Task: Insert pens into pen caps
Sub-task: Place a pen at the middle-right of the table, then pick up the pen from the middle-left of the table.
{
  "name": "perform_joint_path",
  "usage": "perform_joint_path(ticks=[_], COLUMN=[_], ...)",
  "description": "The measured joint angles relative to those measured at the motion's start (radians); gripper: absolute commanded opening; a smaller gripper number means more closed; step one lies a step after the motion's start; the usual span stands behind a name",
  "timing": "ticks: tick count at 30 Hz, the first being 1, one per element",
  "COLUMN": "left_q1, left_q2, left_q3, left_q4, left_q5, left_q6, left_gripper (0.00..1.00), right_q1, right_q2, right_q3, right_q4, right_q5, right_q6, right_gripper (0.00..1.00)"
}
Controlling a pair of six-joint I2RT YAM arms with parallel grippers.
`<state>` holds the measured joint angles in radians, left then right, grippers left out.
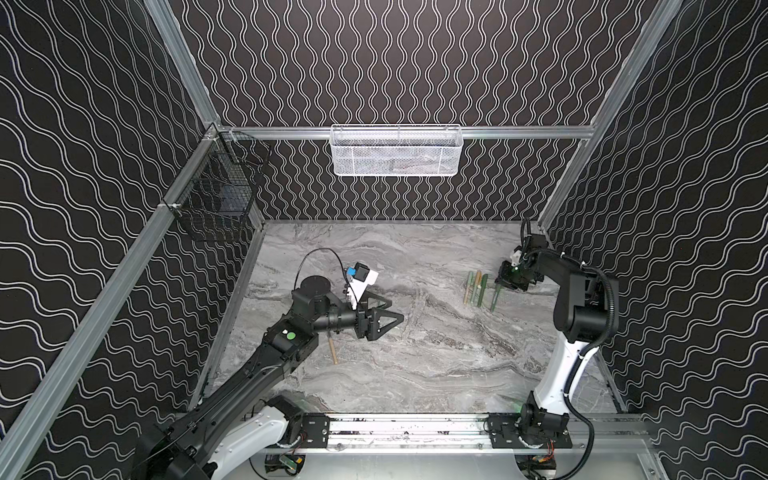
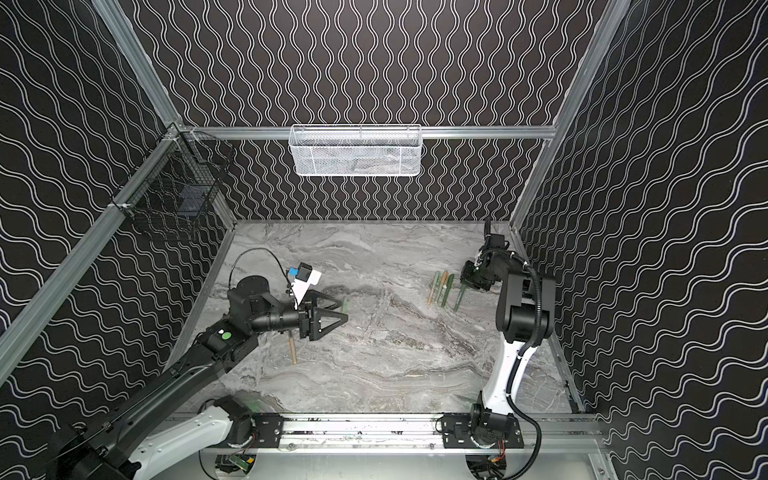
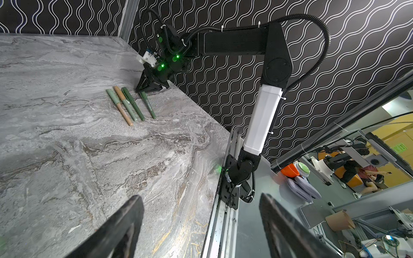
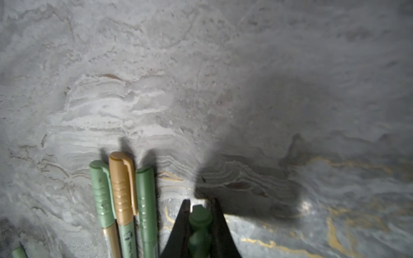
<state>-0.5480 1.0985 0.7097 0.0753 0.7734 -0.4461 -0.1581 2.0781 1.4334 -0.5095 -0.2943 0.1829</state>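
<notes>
Three capped pens (image 1: 476, 289) lie side by side on the marble table (image 1: 436, 361) at the right. The right wrist view shows them as a pale green cap (image 4: 101, 189), a tan-orange cap (image 4: 121, 185) and a dark green one (image 4: 146, 196). Beside them lies a dark green pen (image 1: 494, 299), and my right gripper (image 1: 500, 286) is shut on its far end (image 4: 200, 220). A tan-orange pen (image 1: 332, 351) lies under my left arm. My left gripper (image 1: 397, 309) hangs open above mid-table with nothing between its fingers (image 3: 125, 223). A small pale green piece (image 2: 344, 304) shows by the left fingertips, too blurred to identify.
A white mesh basket (image 1: 397, 151) hangs on the back wall and a black wire basket (image 1: 220, 195) on the left wall. An aluminium rail (image 1: 407, 428) carrying both arm bases runs along the table's front edge. Patterned walls close in the sides.
</notes>
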Motion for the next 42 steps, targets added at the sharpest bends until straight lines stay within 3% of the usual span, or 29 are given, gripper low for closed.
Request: perform_joint_path(ticks=[4, 10, 16, 26, 34, 38, 40, 42], left_q1=[0.000, 0.000, 0.000, 0.000, 0.001, 0.001, 0.002, 0.008], left_q2=[-0.003, -0.013, -0.013, -0.011, -0.038, -0.067, -0.077, -0.076], left_q3=[-0.002, -0.002, -0.003, 0.005, 0.090, 0.138, 0.169, 0.198], left_q4=[0.001, 0.001, 0.001, -0.037, -0.253, -0.424, -0.520, -0.612], left_q5=[0.000, -0.003, -0.004, -0.014, -0.136, -0.281, -0.386, -0.498], left_q6=[0.000, 0.000, 0.000, 0.001, 0.068, 0.116, 0.138, 0.138], left_gripper=[0.85, 0.85, 0.85, 0.86, 0.87, 0.92, 0.99, 0.99], right_q1=[0.005, 0.013, 0.016, 0.039, 0.227, 0.381, 0.473, 0.553], right_q2=[0.011, 0.014, 0.006, -0.088, -0.249, -0.291, -0.293, -0.289], right_q3=[0.008, 0.008, 0.008, 0.005, -0.008, -0.045, -0.062, -0.067], right_q4=[0.015, 0.029, 0.033, -0.005, -0.003, 0.034, 0.060, 0.084], right_q5=[-0.016, -0.016, -0.008, 0.046, 0.071, 0.056, 0.040, 0.016], right_q6=[0.015, 0.019, 0.018, 0.015, 0.015, 0.019, 0.037, 0.039], right_gripper=[0.15, 0.19, 0.32, 0.46, 0.52, 0.53, 0.54, 0.54])
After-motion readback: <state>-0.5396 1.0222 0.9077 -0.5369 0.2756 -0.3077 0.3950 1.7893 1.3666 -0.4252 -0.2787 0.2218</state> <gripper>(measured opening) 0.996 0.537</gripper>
